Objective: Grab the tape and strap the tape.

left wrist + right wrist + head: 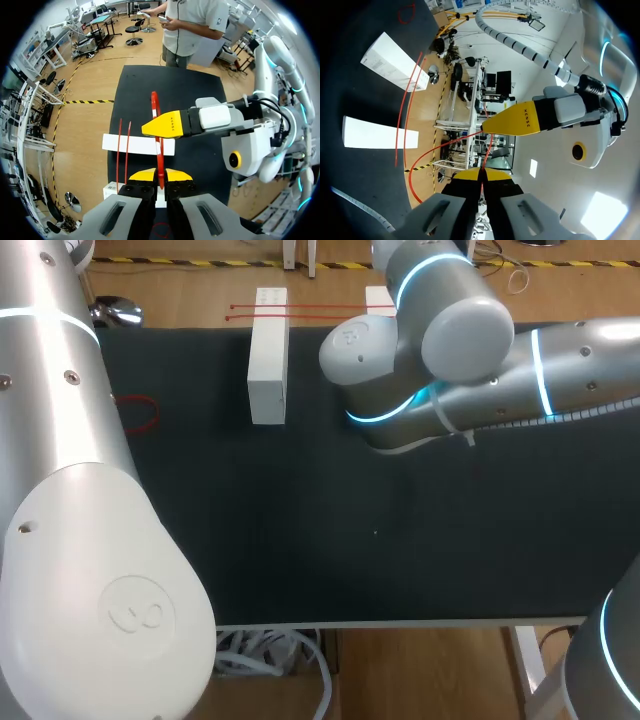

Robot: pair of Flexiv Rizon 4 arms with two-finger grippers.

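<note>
A thin red tape (154,102) stands bent into a loop above the black table (200,90). In the left wrist view my left gripper (160,176) is shut on the loop's lower end. My right gripper (167,125) pinches the same tape just ahead of it, coming in from the side. In the right wrist view my right gripper (481,175) is shut on the red tape (436,149), and my left gripper (512,120) meets it from the side. The head view hides both grippers behind my arms.
A white block (267,360) lies at the table's far middle and a second white block (378,300) sits behind my right arm. Two spare red strips (300,310) rest across them. A small red loop (140,415) lies on the table (350,540) at the left.
</note>
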